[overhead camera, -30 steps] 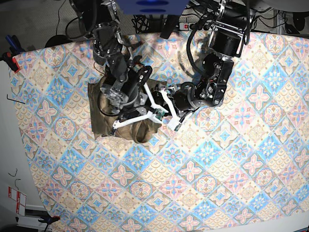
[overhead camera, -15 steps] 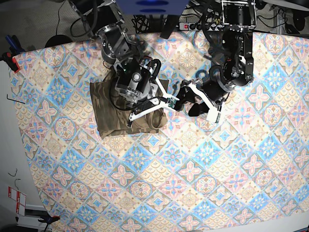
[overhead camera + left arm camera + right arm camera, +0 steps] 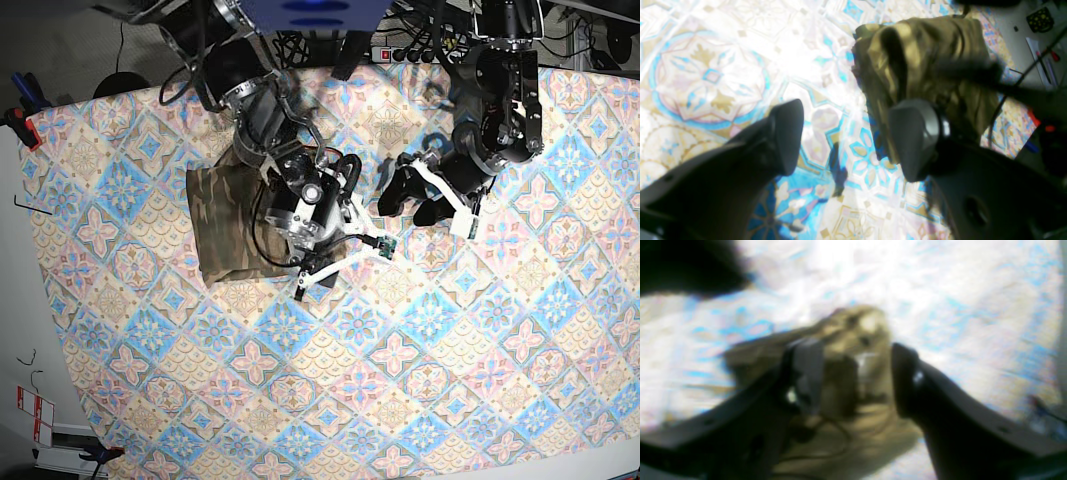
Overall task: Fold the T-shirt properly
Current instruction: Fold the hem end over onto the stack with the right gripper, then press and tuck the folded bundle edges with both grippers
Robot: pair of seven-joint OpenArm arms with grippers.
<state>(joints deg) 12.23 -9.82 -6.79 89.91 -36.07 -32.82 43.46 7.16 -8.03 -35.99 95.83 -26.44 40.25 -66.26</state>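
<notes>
Since a second ago, we see right gripper (image 3: 340,268) let go and shift toward shirt's near edge; jaws now apart, nothing between them. Left gripper (image 3: 440,205) pulled away over bare cloth, jaws wide, empty. T-shirt (image 3: 225,225) lies folded, compact, on tablecloth (image 3: 450,350). Right wrist view blurred; pale patch is perhaps neck label. Cables, power strip beside table.

A table spread with pastel diamond-patterned tablecloth (image 3: 470,350) carries the folded camouflage cloth T-shirt (image 3: 225,225) near its far-left corner.
</notes>
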